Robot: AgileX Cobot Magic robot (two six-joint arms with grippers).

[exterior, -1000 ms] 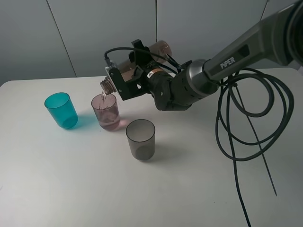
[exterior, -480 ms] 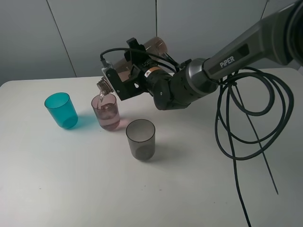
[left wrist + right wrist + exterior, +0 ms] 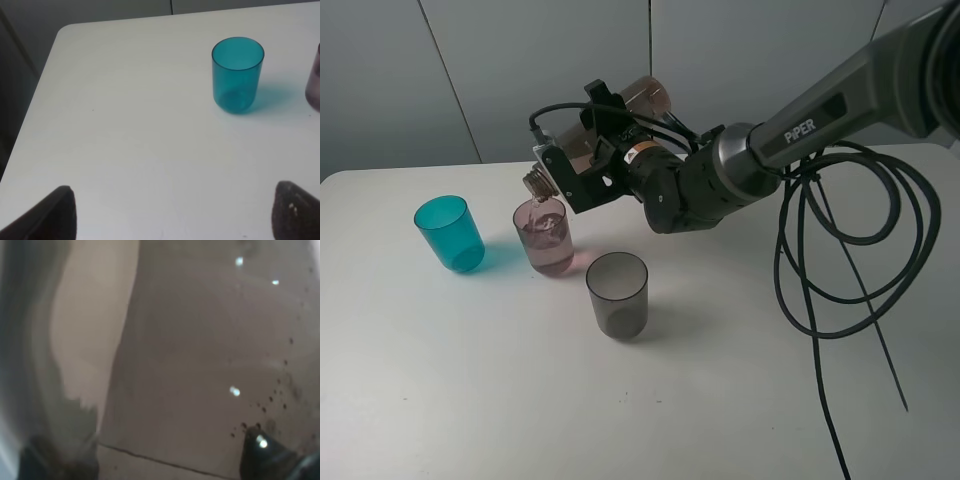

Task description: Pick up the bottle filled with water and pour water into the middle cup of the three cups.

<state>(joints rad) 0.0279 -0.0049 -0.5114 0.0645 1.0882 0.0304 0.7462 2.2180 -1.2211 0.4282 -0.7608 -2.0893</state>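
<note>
My right gripper (image 3: pixel 588 160) clamps the smoky brown-grey plastic bottle (image 3: pixel 642 97), long axis tipped toward the table's (image 3: pixel 420 400) left edge, neck just above the pinkish-mauve translucent tumbler (image 3: pixel 546 238).

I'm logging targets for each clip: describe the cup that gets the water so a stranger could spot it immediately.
On the white table, a teal tumbler, a pinkish-mauve tumbler and a smoky-grey tumbler stand in a loose row. The target is the middle one, directly under the mouth of the tilted smoky-brown bottle. Its pinkish-mauve tint alone separates it from its same-shaped neighbours.
</note>
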